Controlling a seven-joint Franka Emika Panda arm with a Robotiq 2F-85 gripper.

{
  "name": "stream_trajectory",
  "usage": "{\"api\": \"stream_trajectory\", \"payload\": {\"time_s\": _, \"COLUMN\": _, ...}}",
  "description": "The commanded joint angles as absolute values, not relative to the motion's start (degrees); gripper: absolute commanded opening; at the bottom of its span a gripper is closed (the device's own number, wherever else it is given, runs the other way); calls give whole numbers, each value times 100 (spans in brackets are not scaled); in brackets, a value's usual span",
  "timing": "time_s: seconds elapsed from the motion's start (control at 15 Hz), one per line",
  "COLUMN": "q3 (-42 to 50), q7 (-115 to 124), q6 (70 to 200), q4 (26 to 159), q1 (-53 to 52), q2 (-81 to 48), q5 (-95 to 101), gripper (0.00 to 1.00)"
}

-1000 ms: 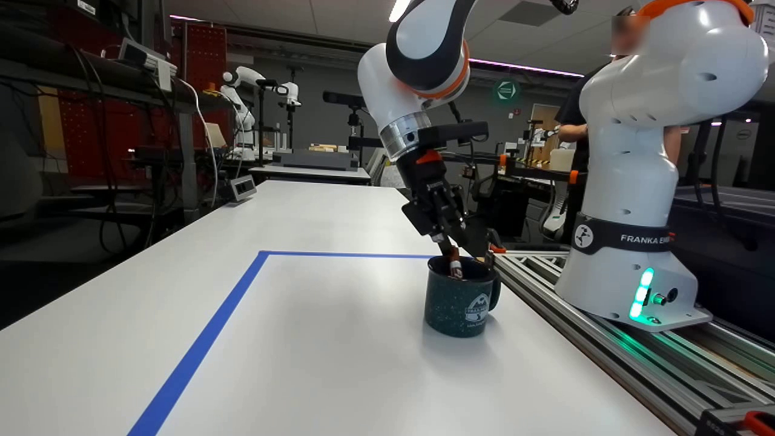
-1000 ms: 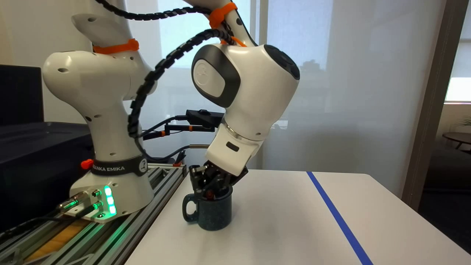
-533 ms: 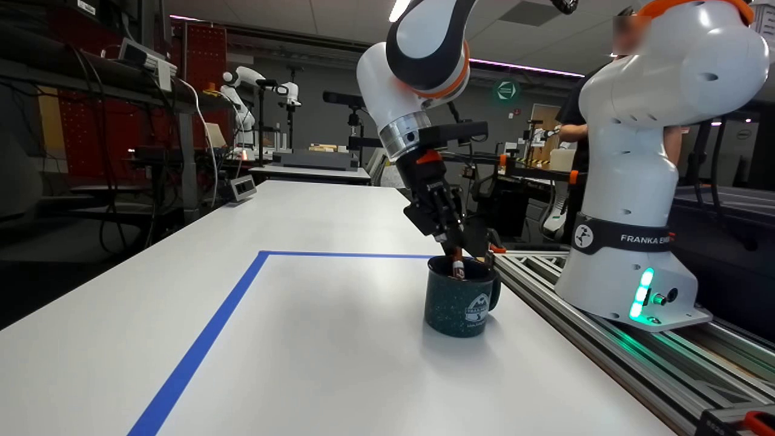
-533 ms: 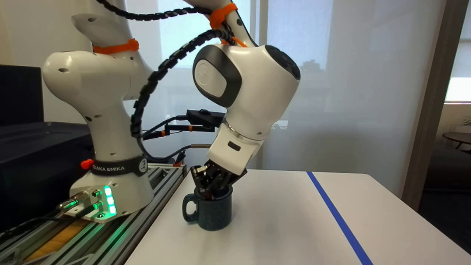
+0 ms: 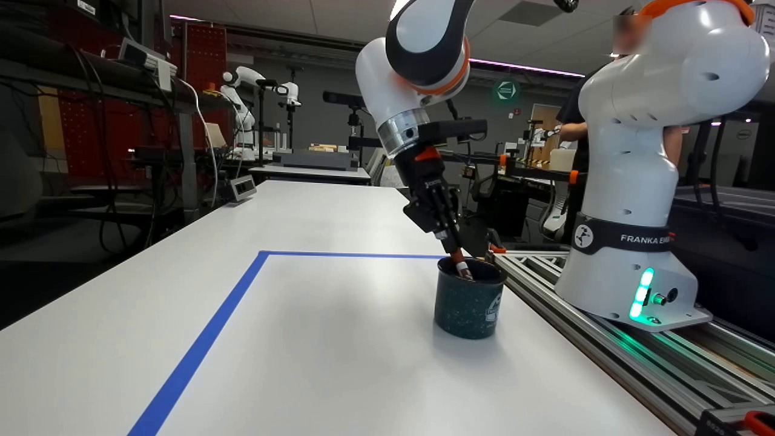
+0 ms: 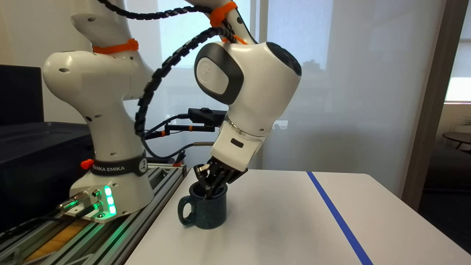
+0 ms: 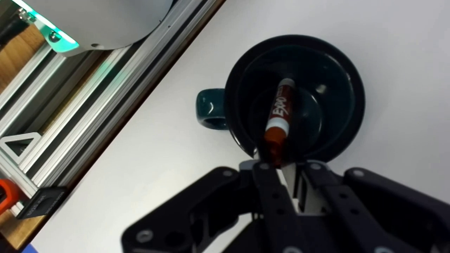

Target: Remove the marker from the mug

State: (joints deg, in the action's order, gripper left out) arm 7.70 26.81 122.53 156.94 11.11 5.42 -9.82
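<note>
Gripping, with the claw (image 7: 276, 156) drawn narrow, the upper end of the marker (image 7: 280, 107), aslant inside the mug (image 5: 463, 312), near the table (image 5: 363, 357) edge beside the rail (image 5: 593, 339). Draw up slowly along that slant, clearing the rim before swinging aside, to avoid tipping the mug. Read EXPO on the marker, FRANKA on the arm's base (image 5: 611, 272), but nothing in the mug's half-hidden print (image 5: 493, 309).

Free room beside marker (image 7: 280, 107) in mug (image 7: 327, 116), rim (image 7: 358, 102) around, rail (image 7: 116, 91) beyond handle (image 7: 211, 105)
</note>
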Motion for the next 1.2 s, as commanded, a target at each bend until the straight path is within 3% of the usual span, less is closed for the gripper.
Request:
{"api": "stream_trajectory", "payload": {"time_s": 0.0, "q3": 775, "q7": 2574, "q6": 12193, "q4": 15741, "q1": 1055, "q2": 756, "q5": -1106, "gripper": 3}}
{"api": "stream_trajectory", "payload": {"time_s": 0.67, "q3": 786, "q7": 2257, "q6": 11814, "q4": 15967, "q1": 1101, "q2": 1793, "q5": -1168, "gripper": 3}}
{"api": "stream_trajectory", "payload": {"time_s": 1.13, "q3": 1103, "q7": 1789, "q6": 10796, "q4": 15713, "q1": 1402, "q2": 2615, "q5": -1329, "gripper": 3}}
